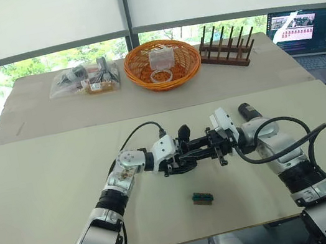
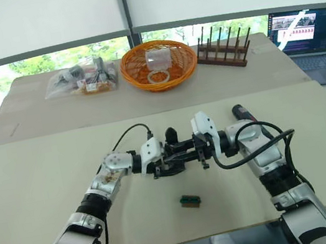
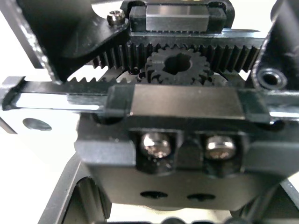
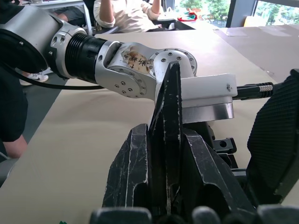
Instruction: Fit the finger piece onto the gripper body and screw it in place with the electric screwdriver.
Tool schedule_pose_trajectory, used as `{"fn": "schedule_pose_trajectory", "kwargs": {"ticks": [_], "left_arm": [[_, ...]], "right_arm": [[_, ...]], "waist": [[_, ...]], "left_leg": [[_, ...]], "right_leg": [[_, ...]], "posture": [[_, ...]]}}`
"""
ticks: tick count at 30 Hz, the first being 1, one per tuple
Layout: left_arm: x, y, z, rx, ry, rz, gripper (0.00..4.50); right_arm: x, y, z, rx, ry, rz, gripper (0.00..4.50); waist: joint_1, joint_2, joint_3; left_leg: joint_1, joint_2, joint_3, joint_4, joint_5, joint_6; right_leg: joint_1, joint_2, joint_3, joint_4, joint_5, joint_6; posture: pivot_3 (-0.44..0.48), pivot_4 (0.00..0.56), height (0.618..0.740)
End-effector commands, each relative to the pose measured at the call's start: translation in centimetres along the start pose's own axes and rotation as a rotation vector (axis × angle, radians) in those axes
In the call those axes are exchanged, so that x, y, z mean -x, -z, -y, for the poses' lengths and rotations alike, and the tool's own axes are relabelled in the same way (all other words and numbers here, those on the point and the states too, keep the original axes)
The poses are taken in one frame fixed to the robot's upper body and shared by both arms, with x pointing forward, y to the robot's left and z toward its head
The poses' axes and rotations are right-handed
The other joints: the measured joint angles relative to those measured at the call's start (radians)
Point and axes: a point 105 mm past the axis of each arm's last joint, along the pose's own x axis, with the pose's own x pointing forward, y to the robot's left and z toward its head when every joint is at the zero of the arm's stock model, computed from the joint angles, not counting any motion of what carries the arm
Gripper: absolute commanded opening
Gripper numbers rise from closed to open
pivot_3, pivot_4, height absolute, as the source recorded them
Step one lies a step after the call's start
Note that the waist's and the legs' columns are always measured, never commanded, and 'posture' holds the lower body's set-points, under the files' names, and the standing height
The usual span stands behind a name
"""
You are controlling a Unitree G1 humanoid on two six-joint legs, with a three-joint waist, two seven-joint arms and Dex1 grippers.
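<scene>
My two grippers meet mid-table over the near board, and where they meet is a black knot that's hard to sort out from the head cams. L gripper [image 1: 179,160] and R gripper [image 1: 217,144] point at each other, tips overlapping. The gripper body [image 3: 177,112] sits btwn them at approx the centre; I can't separate its outline from my own black fingers in the head views.

L wrist cam is what makes it readable: body right up close w/ toothed racks, a central gear and two bright screw heads. My L fingers are mostly off-frame there, so I can't see the contact itself, but the body hangs off the table at my L tips, so they're closed on it.

R wrist cam: my R fingers [image 4: 140,177] are pressed onto a thin black wedge, the finger piece [image 4: 170,121], standing upright btwn them, tip toward my L wrist. Jaws nearly closed, only the wedge's thickness apart.

A black cylinder end [image 1: 247,109] pokes out at 1 o'clock behind my R wrist; most of it is hidden, so I can't say what it is.

A small green-brown block [image 1: 202,198] lies at 6 o'clock of the grippers, apart from them. Far board: orange basket [image 1: 162,65] at 12, wooden rack [image 1: 224,48] at 1, plastic bags [image 1: 84,79] at 11, laptop [image 1: 305,33] at 2, close to the right edge.
</scene>
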Motion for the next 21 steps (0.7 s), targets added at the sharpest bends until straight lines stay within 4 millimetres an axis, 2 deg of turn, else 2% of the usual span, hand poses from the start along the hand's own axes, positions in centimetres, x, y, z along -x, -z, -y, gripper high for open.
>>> {"fn": "schedule_pose_trajectory", "kwargs": {"ticks": [1,7,12,16,21], "left_arm": [[0.1,-0.3,-0.3,0.012,-0.008,-0.006,2.42],[0.1,-0.2,0.0,0.026,0.018,-0.014,2.42],[0.5,-0.2,-0.4,0.025,0.009,-0.016,2.42],[0.5,-0.5,-0.4,0.034,0.012,-0.004,2.42],[0.4,-0.7,-0.4,0.023,0.001,0.004,2.42]], "right_arm": [[0.1,4.6,-1.1,-0.119,0.100,-0.080,0.40],[0.3,4.7,-2.0,-0.137,0.061,-0.099,0.40],[0.4,4.7,-1.2,-0.119,0.029,-0.122,0.40],[0.9,5.9,-2.7,-0.217,-0.114,-0.216,0.40],[0.8,6.6,-2.1,-0.180,-0.020,-0.236,0.40]], "waist": [[0.000,-0.002,-0.004],[0.000,-0.002,-0.005],[-0.001,-0.002,-0.005],[-0.001,-0.002,-0.005],[0.004,-0.003,-0.006]], "left_leg": [[0.000,0.000,0.000,0.000,0.000,0.000],[0.003,0.000,0.000,-0.002,-0.004,-0.005],[0.003,0.000,0.000,-0.001,-0.003,-0.004],[0.003,0.000,0.000,-0.001,-0.003,-0.003],[0.004,0.001,0.000,-0.002,-0.003,-0.003]], "right_leg": [[0.000,0.000,0.000,0.000,0.000,0.000],[0.001,0.000,0.000,0.000,0.000,-0.001],[0.001,0.000,0.000,0.000,-0.001,-0.001],[0.001,0.000,0.000,0.000,-0.001,-0.001],[0.001,0.000,0.000,0.000,-0.001,-0.002]], "posture": [[0.000,0.150,0.740],[0.000,0.150,0.740],[0.000,0.150,0.740],[0.000,0.150,0.740],[0.000,0.150,0.740]]}}
